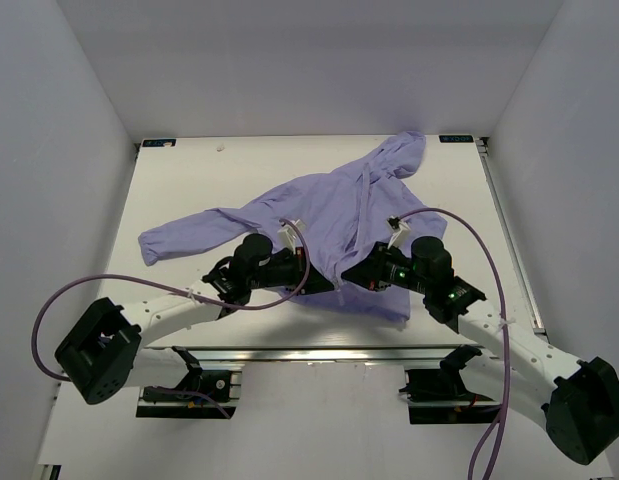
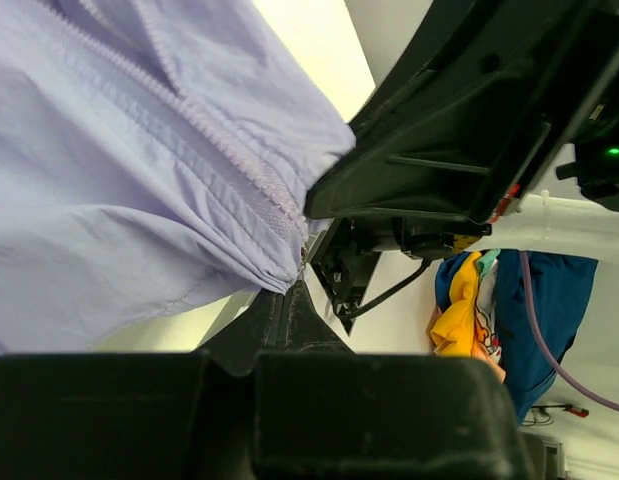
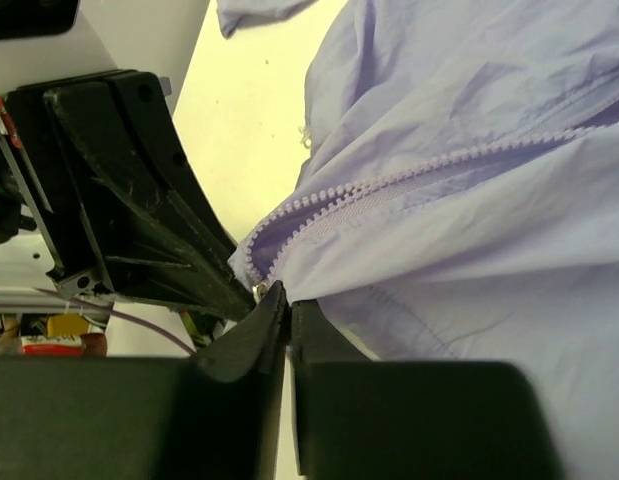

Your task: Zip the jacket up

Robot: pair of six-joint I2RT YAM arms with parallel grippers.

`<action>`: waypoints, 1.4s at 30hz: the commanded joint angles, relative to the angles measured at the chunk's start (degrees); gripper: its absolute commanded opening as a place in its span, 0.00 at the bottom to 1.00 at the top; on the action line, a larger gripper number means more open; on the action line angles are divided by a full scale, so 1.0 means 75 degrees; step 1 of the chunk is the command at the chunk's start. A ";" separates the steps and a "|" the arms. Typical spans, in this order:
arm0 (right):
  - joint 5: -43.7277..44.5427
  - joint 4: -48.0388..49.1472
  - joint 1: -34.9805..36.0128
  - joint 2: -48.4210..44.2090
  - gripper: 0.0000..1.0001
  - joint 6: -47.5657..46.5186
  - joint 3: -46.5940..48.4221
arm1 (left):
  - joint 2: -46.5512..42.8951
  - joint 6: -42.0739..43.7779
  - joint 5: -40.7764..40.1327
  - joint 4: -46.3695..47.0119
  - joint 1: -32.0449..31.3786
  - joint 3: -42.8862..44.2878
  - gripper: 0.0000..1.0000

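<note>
The lavender jacket [image 1: 319, 215] lies spread on the white table [image 1: 189, 190], hood at the far right, one sleeve out to the left. Both grippers meet at its near hem, by the bottom of the zipper. My left gripper [image 1: 323, 270] is shut, pinching gathered fabric at the zipper's foot [image 2: 289, 283]. Zipper teeth [image 2: 214, 135] run up from there. My right gripper [image 1: 351, 274] is shut on the facing hem corner [image 3: 285, 293], with a small metal zipper piece [image 3: 256, 290] at its fingertips. The zipper [image 3: 389, 185] lies open above it.
Each wrist view shows the other gripper's black body close in front, in the left wrist view [image 2: 459, 120] and in the right wrist view [image 3: 119, 190]. A pile of coloured clothes [image 2: 479, 310] lies off the table. A metal rail [image 1: 319, 355] runs along the near edge.
</note>
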 commanded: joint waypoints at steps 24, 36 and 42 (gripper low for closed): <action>0.1581 -0.2139 0.1797 -0.1339 0.89 -0.1296 -0.0211 | 0.0108 -0.2449 -0.1214 0.1613 -0.0185 -0.0540 0.00; 0.3645 -0.0793 0.2572 -0.0554 0.89 -0.1144 -0.0363 | -0.0173 -0.2460 -0.1285 0.1449 -0.0255 -0.0529 0.00; 0.3962 0.0297 0.2619 -0.0120 0.81 -0.1156 -0.0445 | -0.0161 -0.2484 -0.1285 0.1461 -0.0267 -0.0552 0.00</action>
